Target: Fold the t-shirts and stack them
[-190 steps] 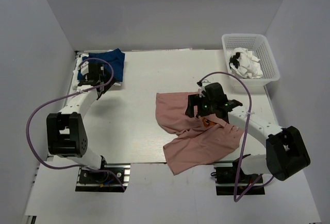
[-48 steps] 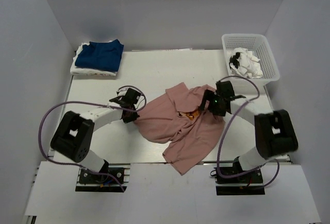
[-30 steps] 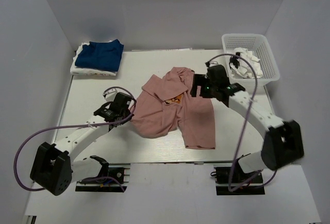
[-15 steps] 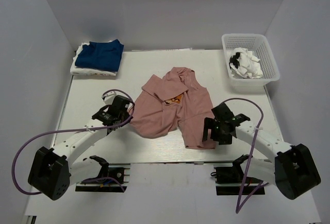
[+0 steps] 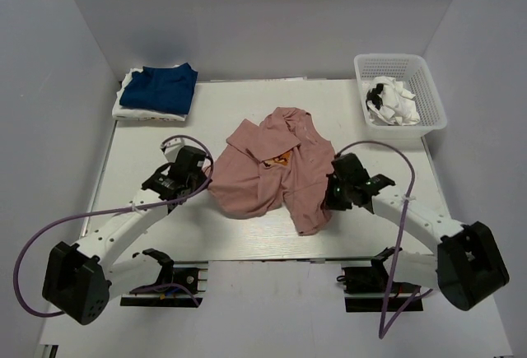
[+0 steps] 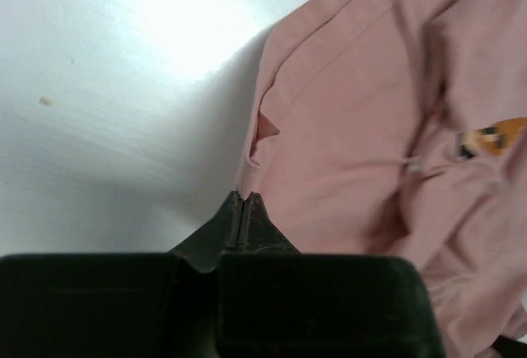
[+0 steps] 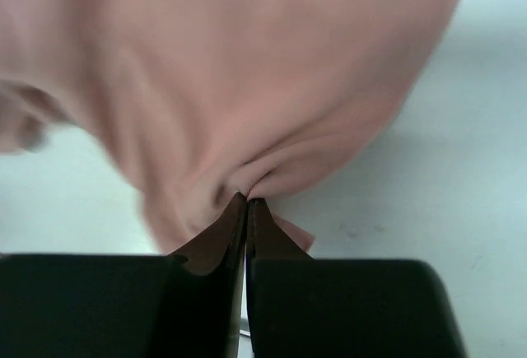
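Observation:
The dusty-pink t-shirt (image 5: 263, 181) lies crumpled mid-table, its orange-brown graphic (image 5: 278, 159) facing up. My left gripper (image 5: 206, 179) is at the shirt's left edge, shut on a hem there (image 6: 244, 197). At the lower right edge, my right gripper (image 5: 328, 197) is shut on a bunched fold of the pink cloth (image 7: 247, 201), which rises in wrinkles from the fingertips. A folded navy t-shirt (image 5: 162, 88) rests on a white t-shirt (image 5: 136, 113) at the far left corner.
A white plastic basket (image 5: 432, 99) at the far right holds crumpled white cloth (image 5: 394, 104) with a dark patch. Grey walls close in the table on the left, the back and the right. Purple cables loop off both arms.
My right gripper has gone from open at the shirt's lower right hem to shut on it and has drawn it up and left. The left gripper has held its grip nearly in place.

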Robot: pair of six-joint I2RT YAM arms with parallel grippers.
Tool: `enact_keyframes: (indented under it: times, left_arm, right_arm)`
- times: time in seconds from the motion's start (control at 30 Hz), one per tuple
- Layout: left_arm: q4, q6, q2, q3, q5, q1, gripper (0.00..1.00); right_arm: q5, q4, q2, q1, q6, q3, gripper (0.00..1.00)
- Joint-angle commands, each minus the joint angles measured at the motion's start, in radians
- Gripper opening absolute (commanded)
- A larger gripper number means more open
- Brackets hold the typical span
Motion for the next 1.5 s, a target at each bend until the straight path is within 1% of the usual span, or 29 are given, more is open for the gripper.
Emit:
enact_keyframes:
  times: [0.0, 0.03, 0.07, 0.1, 0.13, 0.2, 0.23, 0.37, 0.43, 0.47, 0.53, 0.57, 0.63, 0.67, 0.77, 0.87, 0.9, 0.97, 1.0, 1.13, 1.2, 1.23, 1.27, 1.3, 1.33, 1.37, 1.4, 1.43, 1.47]
  left_arm:
    - [-0.03, 0.031, -0.023, 0.156, -0.06, -0.004, 0.0]
    - [-0.03, 0.054, -0.023, 0.192, -0.085, -0.004, 0.0]
    - [-0.044, 0.064, -0.032, 0.229, -0.099, -0.004, 0.0]
    - [-0.044, 0.074, -0.032, 0.303, -0.111, -0.004, 0.0]
    - [-0.044, 0.1, -0.046, 0.372, -0.129, -0.004, 0.0]
    - [-0.044, 0.131, -0.072, 0.436, -0.16, -0.004, 0.0]
    - [-0.044, 0.157, -0.084, 0.465, -0.187, -0.004, 0.0]
    - [-0.002, 0.264, -0.134, 0.627, -0.211, -0.004, 0.0]
    - [-0.014, 0.277, -0.147, 0.689, -0.243, -0.004, 0.0]
    - [-0.015, 0.312, -0.169, 0.738, -0.254, -0.004, 0.0]
    - [-0.015, 0.346, -0.196, 0.778, -0.277, -0.004, 0.0]
    - [-0.001, 0.364, -0.212, 0.816, -0.286, -0.004, 0.0]
    - [0.011, 0.422, -0.246, 0.861, -0.286, -0.004, 0.0]
    - [0.011, 0.436, -0.246, 0.91, -0.286, -0.004, 0.0]
    - [0.011, 0.495, -0.258, 0.983, -0.235, -0.004, 0.0]
    - [0.022, 0.524, -0.234, 1.007, -0.223, -0.004, 0.0]
    - [0.039, 0.524, -0.233, 1.007, -0.249, -0.004, 0.0]
    - [0.048, 0.535, -0.218, 1.007, -0.278, -0.004, 0.0]
    - [0.08, 0.547, -0.192, 0.993, -0.287, -0.004, 0.0]
    - [0.131, 0.567, -0.122, 0.945, -0.349, -0.004, 0.0]
    - [0.175, 0.577, -0.095, 0.919, -0.358, -0.004, 0.0]
    - [0.229, 0.593, -0.082, 0.909, -0.358, -0.004, 0.0]
    - [0.248, 0.604, -0.041, 0.896, -0.369, 0.006, 0.0]
    - [0.26, 0.604, -0.017, 0.896, -0.385, 0.006, 0.0]
    - [0.309, 0.643, 0.009, 0.896, -0.411, 0.006, 0.0]
    - [0.333, 0.656, 0.036, 0.887, -0.436, 0.006, 0.0]
    - [0.366, 0.682, 0.103, 0.887, -0.448, 0.015, 0.0]
    - [0.431, 0.709, 0.144, 0.887, -0.448, 0.015, 0.0]
    - [0.461, 0.755, 0.19, 0.904, -0.47, 0.025, 0.0]
  right_arm:
    - [0.186, 0.071, -0.104, 0.001, -0.044, 0.199, 0.0]
    - [0.225, 0.066, -0.136, -0.001, -0.048, 0.273, 0.0]
    - [0.279, 0.068, -0.153, -0.002, -0.091, 0.309, 0.0]
    - [0.304, 0.077, -0.175, -0.004, -0.085, 0.341, 0.0]
    - [0.378, 0.075, -0.21, -0.004, -0.102, 0.431, 0.0]
    - [0.42, 0.088, -0.228, -0.002, -0.128, 0.485, 0.0]
    - [0.481, 0.088, -0.257, -0.005, -0.145, 0.57, 0.0]
    - [0.485, 0.134, -0.304, -0.001, -0.257, 0.749, 0.0]
    - [0.489, 0.118, -0.313, -0.002, -0.3, 0.807, 0.0]
    - [0.494, 0.114, -0.317, -0.002, -0.33, 0.891, 0.0]
    - [0.506, 0.105, -0.321, -0.002, -0.366, 0.939, 0.0]
    - [0.531, 0.101, -0.325, -0.001, -0.393, 1.002, 0.0]
    - [0.546, 0.101, -0.34, 0.001, -0.429, 1.053, 0.0]
    - [0.557, 0.1, -0.347, 0.001, -0.446, 1.083, 0.0]
    - [0.551, 0.107, -0.35, 0.001, -0.484, 1.127, 0.0]
    - [0.575, 0.126, -0.336, -0.001, -0.516, 1.139, 0.0]
    - [0.586, 0.144, -0.33, 0.004, -0.519, 1.136, 0.0]
    - [0.592, 0.169, -0.301, 0.002, -0.538, 1.134, 0.0]
    - [0.595, 0.184, -0.29, 0.001, -0.545, 1.125, 0.0]
    - [0.658, 0.259, -0.195, -0.001, -0.582, 1.085, 0.0]
    - [0.666, 0.287, -0.129, -0.002, -0.596, 1.068, 0.0]
    - [0.672, 0.322, -0.108, -0.005, -0.595, 1.07, 0.0]
    - [0.69, 0.336, -0.036, -0.008, -0.643, 1.071, 0.0]
    - [0.695, 0.365, -0.006, -0.013, -0.666, 1.077, 0.0]
    - [0.69, 0.388, 0.021, -0.021, -0.676, 1.105, 0.0]
    - [0.68, 0.39, 0.116, -0.025, -0.689, 1.125, 0.0]
    - [0.666, 0.402, 0.148, -0.038, -0.699, 1.163, 0.0]
    - [0.655, 0.404, 0.222, -0.053, -0.699, 1.189, 0.0]
    - [0.62, 0.423, 0.295, -0.061, -0.719, 1.25, 0.0]
